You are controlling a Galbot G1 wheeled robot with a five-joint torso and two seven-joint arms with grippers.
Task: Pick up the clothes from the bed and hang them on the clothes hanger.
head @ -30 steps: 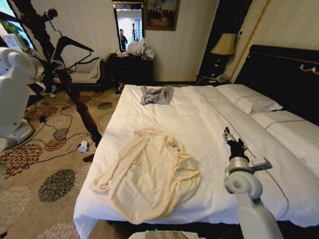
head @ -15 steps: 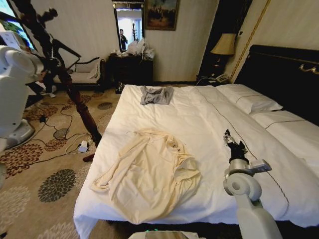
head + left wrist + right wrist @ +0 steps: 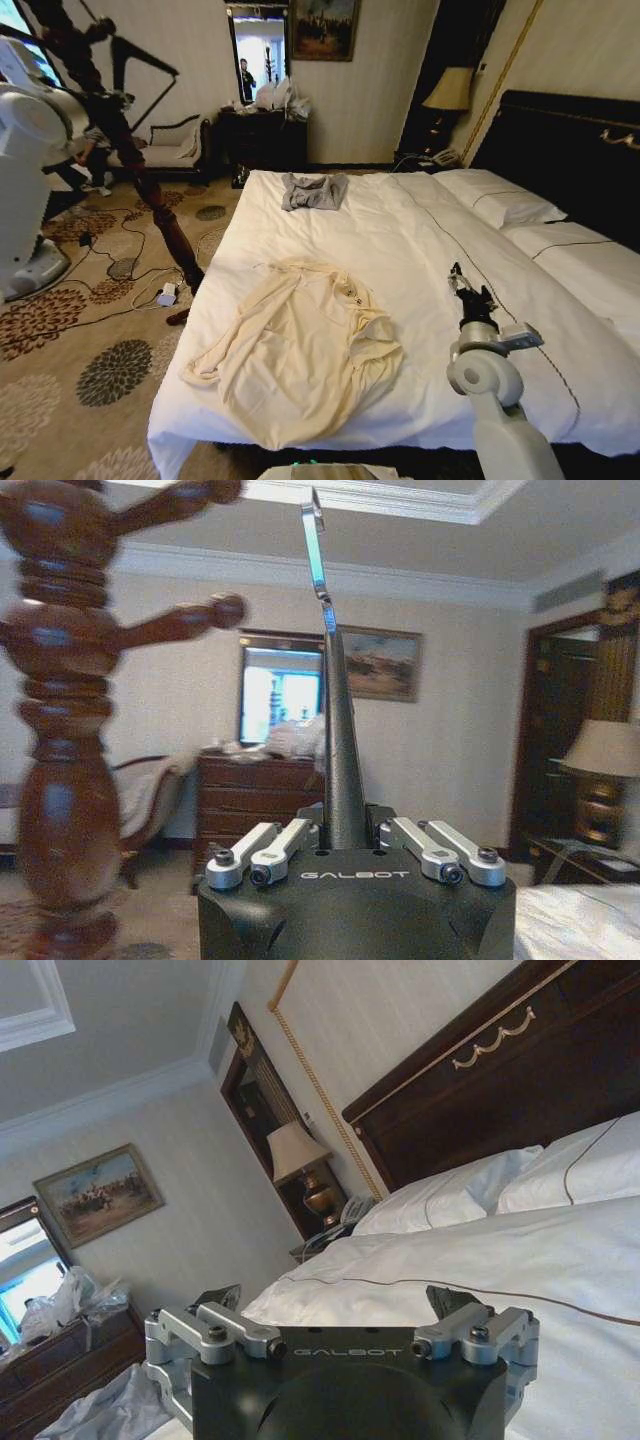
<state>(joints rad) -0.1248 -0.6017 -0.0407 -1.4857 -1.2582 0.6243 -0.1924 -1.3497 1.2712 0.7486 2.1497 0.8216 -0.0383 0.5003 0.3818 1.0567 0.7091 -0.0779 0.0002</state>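
Observation:
The clothes point(image 3: 300, 345), a cream long-sleeved garment, lie crumpled on the near left part of the bed point(image 3: 420, 230). At the far left my left gripper point(image 3: 345, 835) is shut on the black clothes hanger point(image 3: 140, 68), held high beside the wooden coat stand point(image 3: 150, 190). In the left wrist view the clothes hanger point(image 3: 340, 740) shows edge-on with its metal hook point(image 3: 317, 540) pointing up. My right gripper point(image 3: 468, 290) hovers low over the white sheet, to the right of the clothes. Its fingers point(image 3: 215, 1300) stand apart with nothing between them.
A small grey garment point(image 3: 313, 190) lies at the bed's far end. White pillows point(image 3: 500, 200) and a dark headboard point(image 3: 560, 150) are on the right. Cables point(image 3: 130, 270) trail over the patterned carpet on the left. A dresser point(image 3: 260, 135) stands against the back wall.
My left arm has lifted and turned the hanger higher beside the coat stand. The right arm and the clothes have stayed put.

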